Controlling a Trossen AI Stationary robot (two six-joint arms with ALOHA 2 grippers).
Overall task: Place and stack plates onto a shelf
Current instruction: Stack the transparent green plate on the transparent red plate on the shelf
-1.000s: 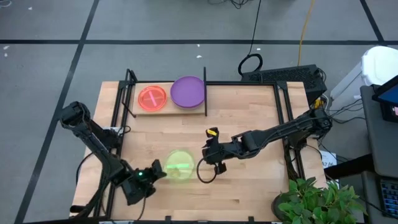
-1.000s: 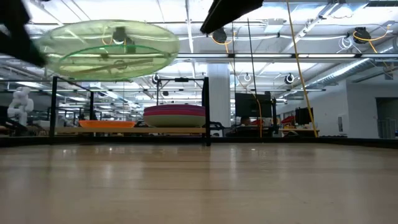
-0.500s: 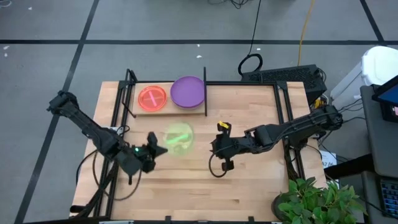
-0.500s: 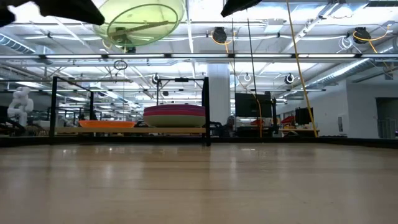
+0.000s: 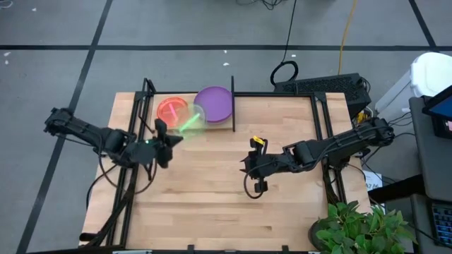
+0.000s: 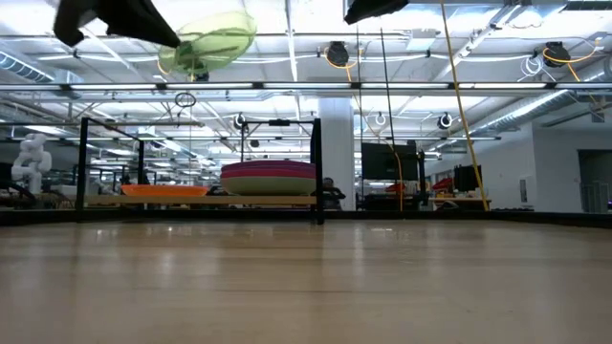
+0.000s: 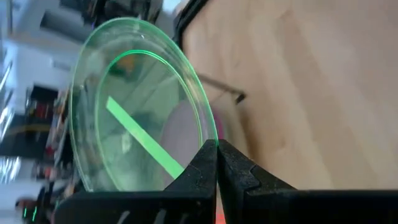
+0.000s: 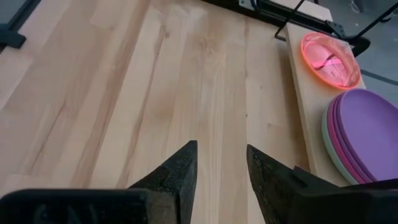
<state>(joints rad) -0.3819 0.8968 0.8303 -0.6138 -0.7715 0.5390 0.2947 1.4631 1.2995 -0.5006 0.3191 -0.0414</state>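
A translucent neon-green plate hangs tilted in the air at the near edge of the shelf, with my left gripper shut on it. On the shelf board lie a translucent red plate and a stack of larger plates with a purple one on top. In the low view the green plate is high above the shelf. My right gripper hovers open over the middle of the table, with nothing between its fingers. My left gripper pinches the green plate's rim between its two fingers, at the edge nearest the gripper. The fingers come from the table's left and near side, slanting a little downward. The plate is lifted clear and tilted partway, reaching away from the fingers toward the shelf.
Black frame posts stand at the shelf's ends, and black rails run along the table's sides. A potted plant sits at the near right corner. Bare wooden tabletop lies between the two arms.
My left gripper has carried the green plate from near the table's near edge up and toward the far edge, to the shelf. The plate has tipped from nearly level to partly tilted. My right gripper has drawn back a little toward the table's right and risen slightly.
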